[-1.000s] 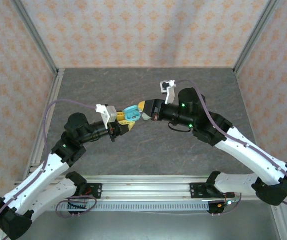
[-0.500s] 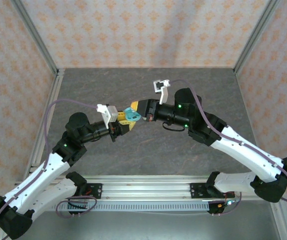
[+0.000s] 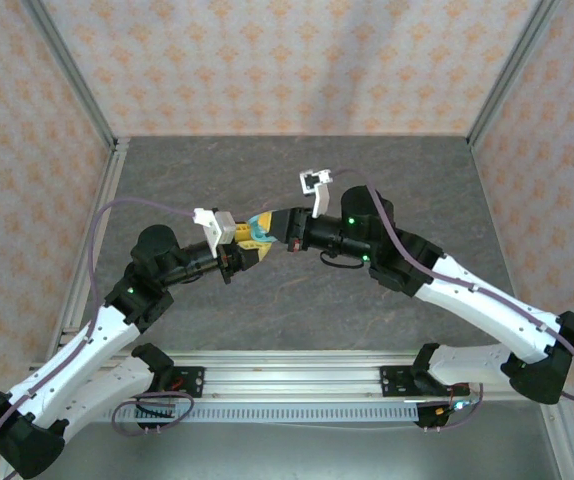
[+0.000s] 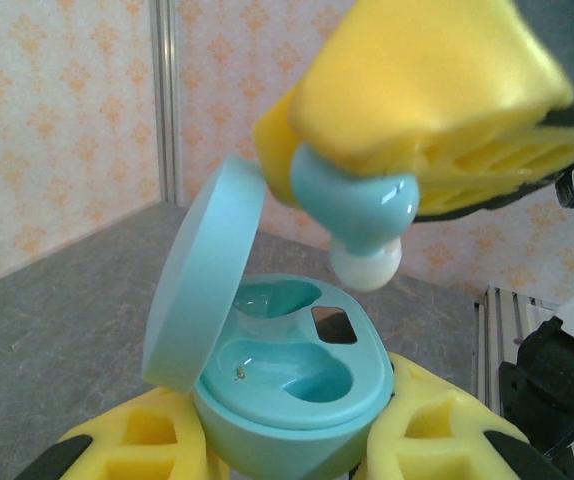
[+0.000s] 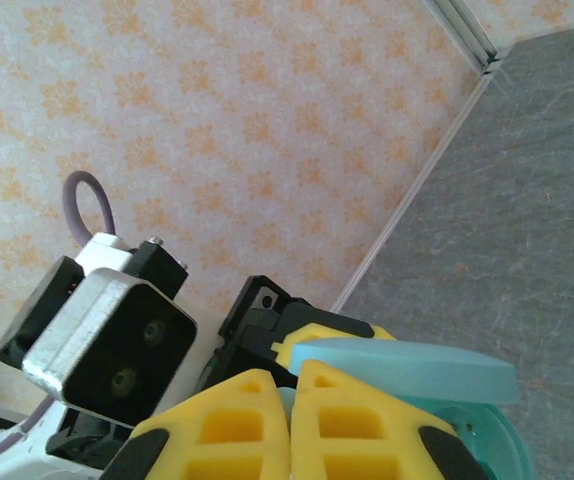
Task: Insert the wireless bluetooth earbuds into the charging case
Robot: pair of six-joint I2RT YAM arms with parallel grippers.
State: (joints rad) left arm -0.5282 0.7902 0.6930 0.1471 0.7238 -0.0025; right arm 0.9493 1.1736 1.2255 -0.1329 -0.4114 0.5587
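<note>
Left pincer (image 3: 248,250) clamped on open teal case (image 4: 289,385), lid (image 4: 203,272) tipped up. Right pincer (image 5: 292,420) closed tight on earbud (image 4: 352,205), white tip down, just above case's empty sockets. Both meet over worktop (image 3: 387,175) centre.

Grey mottled tabletop (image 3: 297,310), orange-patterned walls (image 3: 267,60), aluminium corner posts (image 3: 71,70)

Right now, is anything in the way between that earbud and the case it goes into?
Nothing visible does. The earbud, pinched in the right pincer, hangs over the empty wells of the case; its lid is tipped open to one side. The left pincer holds the case.
</note>
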